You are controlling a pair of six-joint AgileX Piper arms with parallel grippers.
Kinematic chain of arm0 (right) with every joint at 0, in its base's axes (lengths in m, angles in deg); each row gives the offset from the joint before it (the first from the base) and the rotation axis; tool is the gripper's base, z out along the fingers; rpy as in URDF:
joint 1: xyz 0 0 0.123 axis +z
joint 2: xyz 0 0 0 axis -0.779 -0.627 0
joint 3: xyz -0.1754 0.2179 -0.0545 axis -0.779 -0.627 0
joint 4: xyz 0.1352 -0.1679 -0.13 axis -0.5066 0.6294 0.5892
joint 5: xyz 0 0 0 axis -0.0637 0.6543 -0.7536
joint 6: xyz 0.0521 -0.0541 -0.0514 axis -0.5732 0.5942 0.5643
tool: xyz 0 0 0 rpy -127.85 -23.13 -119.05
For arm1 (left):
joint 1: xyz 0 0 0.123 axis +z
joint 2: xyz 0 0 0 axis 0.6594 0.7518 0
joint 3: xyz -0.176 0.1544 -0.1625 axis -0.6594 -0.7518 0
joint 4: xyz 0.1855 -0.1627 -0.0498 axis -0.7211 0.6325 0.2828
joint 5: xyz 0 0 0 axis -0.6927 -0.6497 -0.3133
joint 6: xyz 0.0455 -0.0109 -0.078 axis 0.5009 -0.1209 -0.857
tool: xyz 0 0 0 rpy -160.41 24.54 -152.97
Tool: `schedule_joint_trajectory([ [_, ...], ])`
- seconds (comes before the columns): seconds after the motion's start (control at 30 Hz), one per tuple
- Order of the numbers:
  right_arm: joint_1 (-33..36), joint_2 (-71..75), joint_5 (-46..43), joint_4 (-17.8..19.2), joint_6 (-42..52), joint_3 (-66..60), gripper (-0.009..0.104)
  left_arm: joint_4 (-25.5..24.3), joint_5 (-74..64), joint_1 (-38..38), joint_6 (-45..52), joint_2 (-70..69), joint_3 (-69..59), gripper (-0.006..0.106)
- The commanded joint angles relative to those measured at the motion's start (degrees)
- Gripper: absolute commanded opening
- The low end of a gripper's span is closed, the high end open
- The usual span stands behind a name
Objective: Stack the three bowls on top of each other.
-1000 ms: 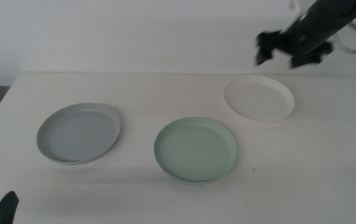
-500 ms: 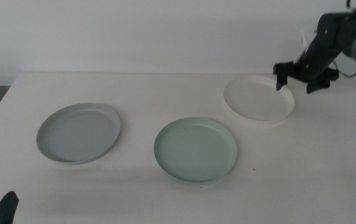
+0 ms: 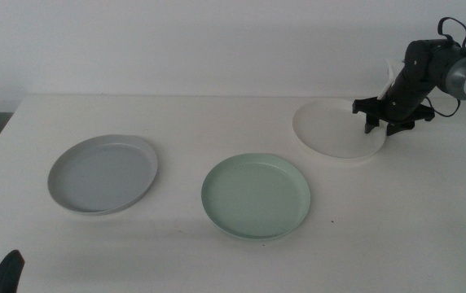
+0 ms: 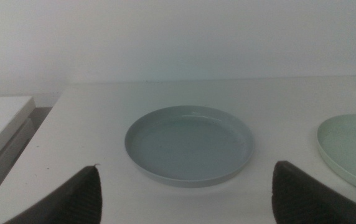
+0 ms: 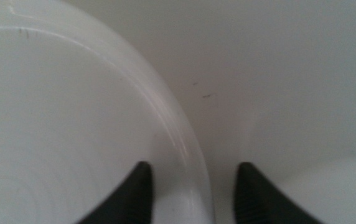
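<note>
Three bowls lie apart on the white table. The grey-blue bowl (image 3: 103, 173) (image 4: 190, 144) is at the left, the mint green bowl (image 3: 256, 195) (image 4: 352, 148) in the middle near the front, the cream white bowl (image 3: 335, 129) (image 5: 60, 124) at the back right. My right gripper (image 3: 389, 124) (image 5: 192, 190) is half shut and closing, and straddles the cream bowl's far right rim, one jaw inside and one outside. My left gripper (image 3: 5, 275) (image 4: 187, 205) waits open at the front left corner, short of the grey-blue bowl.
The table's left edge (image 4: 38, 134) drops off beside the grey-blue bowl. A pale wall stands behind the table's back edge (image 3: 217, 96).
My right arm has come down from above the back right, lowering its jaws onto the cream bowl's rim. The left gripper and all bowls stayed put.
</note>
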Motion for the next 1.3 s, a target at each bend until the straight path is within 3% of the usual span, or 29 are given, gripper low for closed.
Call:
schedule_joint_trajectory([
  [0.0, -0.51, -0.51, 0.10, 1.19, 0.16, 0.16, 0.031, 0.03, 0.75, 0.12, 0.04, -0.15, -0.01, 0.094],
  [0.17, -0.51, -0.51, 0.26, 1.40, 0.16, 0.29, 0.001, 0.03, 0.75, 0.12, 0.15, -0.15, -0.01, 0.094],
  [0.23, -0.51, -0.27, 0.48, 1.40, 0.16, 0.29, -0.003, 0.03, 0.75, 0.12, 0.15, -0.15, -0.01, 0.094],
  [0.4, -0.51, 4.30, 1.38, 0.00, 2.02, 0.29, -0.003, 0.03, 0.75, 0.12, 0.15, -0.15, -0.01, 0.094],
  [0.53, 0.04, 12.70, 1.12, -4.66, 4.61, -3.23, -0.003, 0.03, 0.75, 0.12, 0.05, -0.15, -0.01, 0.094],
  [0.67, 3.56, 25.43, -9.00, -8.08, 8.90, -22.23, -0.003, 0.03, 0.75, 0.12, 0.05, -0.15, -0.01, 0.094],
  [0.83, 10.17, 37.62, -22.05, -15.40, 8.77, -41.40, -0.003, 0.03, 0.75, 0.12, 0.05, -0.15, -0.01, 0.094],
  [1.03, 18.47, 38.89, -23.03, -15.17, 8.26, -48.02, -0.003, 0.03, 0.75, 0.12, 0.15, -0.15, -0.01, 0.094],
  [1.27, 19.76, 36.21, -24.89, -14.76, 6.77, -48.58, -0.003, 0.03, 0.75, 0.12, 0.05, -0.15, -0.01, 0.094],
])
